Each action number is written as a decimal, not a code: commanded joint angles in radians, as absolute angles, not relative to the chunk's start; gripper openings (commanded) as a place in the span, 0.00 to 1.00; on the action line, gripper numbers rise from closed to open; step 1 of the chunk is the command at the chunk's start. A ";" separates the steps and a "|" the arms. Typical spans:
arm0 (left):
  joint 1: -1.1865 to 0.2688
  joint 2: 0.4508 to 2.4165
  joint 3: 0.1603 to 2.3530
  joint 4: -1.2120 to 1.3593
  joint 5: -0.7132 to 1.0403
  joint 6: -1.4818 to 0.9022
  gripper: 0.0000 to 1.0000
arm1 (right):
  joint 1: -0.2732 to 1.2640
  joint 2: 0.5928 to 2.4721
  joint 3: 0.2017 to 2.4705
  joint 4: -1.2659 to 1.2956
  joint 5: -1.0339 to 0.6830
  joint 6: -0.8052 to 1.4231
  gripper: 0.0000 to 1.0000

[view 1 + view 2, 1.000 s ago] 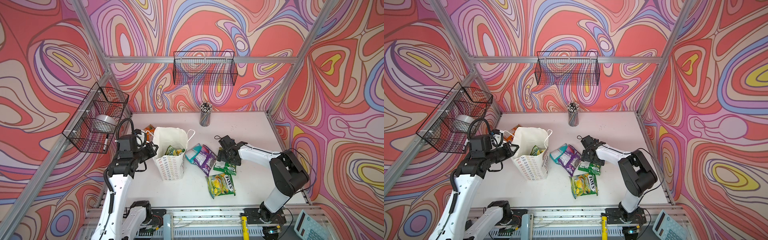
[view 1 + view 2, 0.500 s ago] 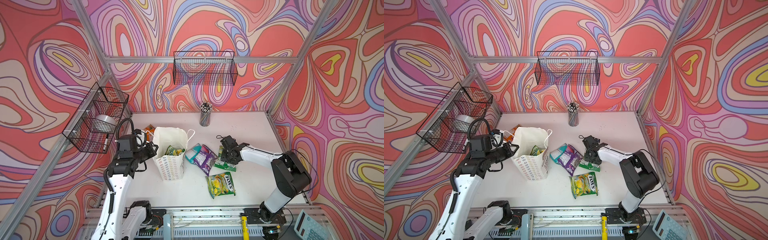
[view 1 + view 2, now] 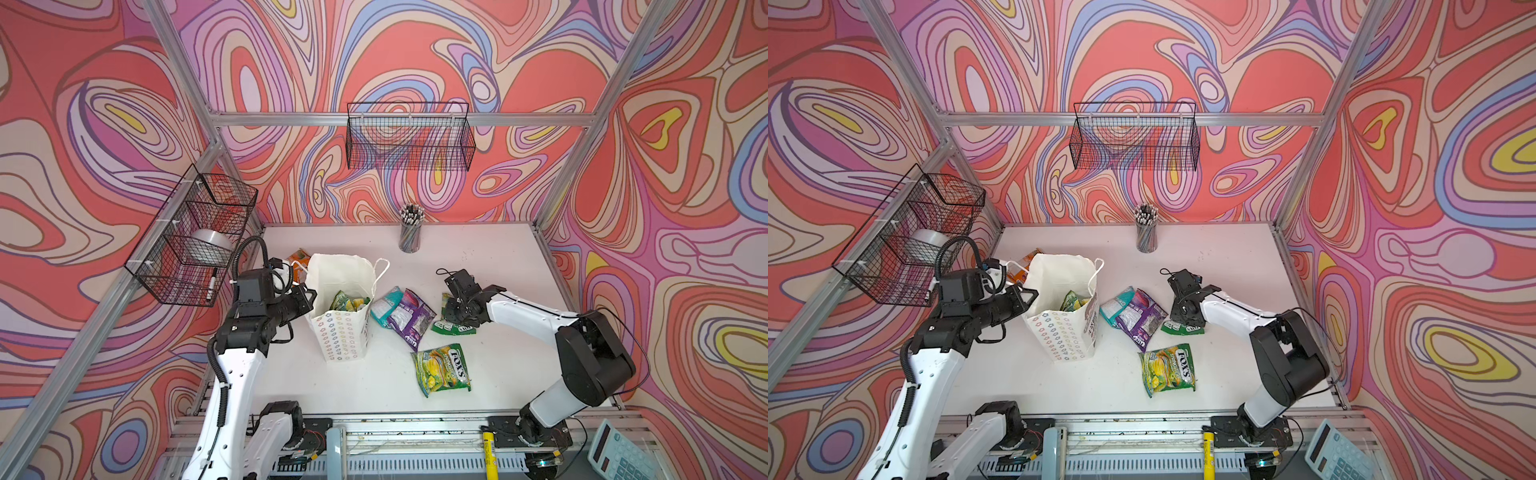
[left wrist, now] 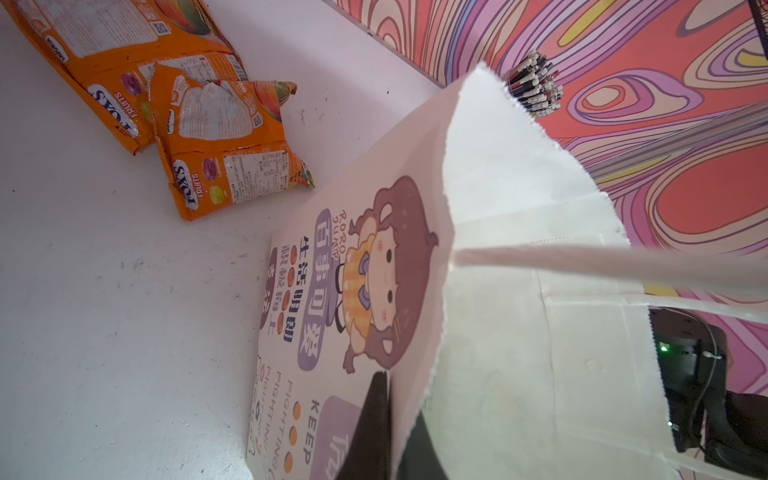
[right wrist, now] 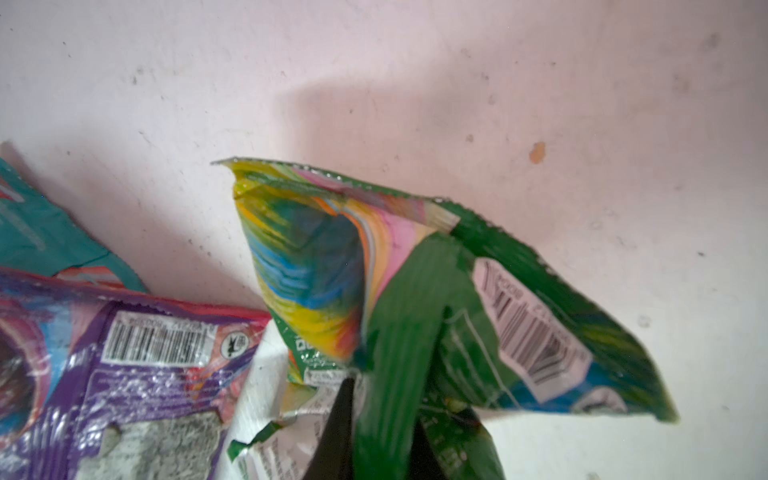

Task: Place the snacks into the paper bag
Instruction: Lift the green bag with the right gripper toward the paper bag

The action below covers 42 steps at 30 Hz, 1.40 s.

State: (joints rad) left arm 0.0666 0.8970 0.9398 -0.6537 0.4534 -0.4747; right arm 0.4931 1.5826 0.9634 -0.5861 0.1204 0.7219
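Observation:
The white paper bag (image 3: 343,328) (image 3: 1065,332) stands upright and open with green snacks (image 3: 348,300) inside. My left gripper (image 3: 309,296) (image 3: 1030,296) (image 4: 390,419) is shut on the bag's left rim, holding the wall with the cartoon print (image 4: 374,274). My right gripper (image 3: 453,315) (image 3: 1177,319) (image 5: 382,415) is shut on a crumpled green pouch (image 5: 453,291) (image 3: 454,328) lying right of the bag. Beside it lie a teal pouch (image 3: 386,302), a purple pouch (image 3: 409,319) and a green FOX'S pouch (image 3: 443,368). Two orange pouches (image 4: 224,145) (image 3: 300,257) lie behind the bag.
A mesh pencil cup (image 3: 410,233) stands at the back of the white table. Wire baskets hang on the back wall (image 3: 409,139) and the left wall (image 3: 195,243). A calculator (image 3: 619,454) lies off the table's front right corner.
My right gripper's jaws have closed on the green pouch, which was lying flat under open fingers a second ago. The left arm and the bag have not moved.

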 commanded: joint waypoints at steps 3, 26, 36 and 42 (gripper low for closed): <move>0.073 0.885 0.939 -0.644 0.474 -0.469 0.00 | 0.490 1.452 1.022 -0.654 0.187 0.697 0.01; 0.074 0.878 0.931 -0.621 0.531 -0.480 0.00 | 0.500 1.382 1.408 -0.651 0.125 0.551 0.00; 0.073 0.871 0.931 -0.625 0.512 -0.476 0.00 | 0.685 1.552 1.802 -0.636 0.112 0.441 0.00; 0.074 0.873 0.930 -0.622 0.520 -0.477 0.00 | 0.816 1.693 2.023 -0.632 0.046 0.382 0.00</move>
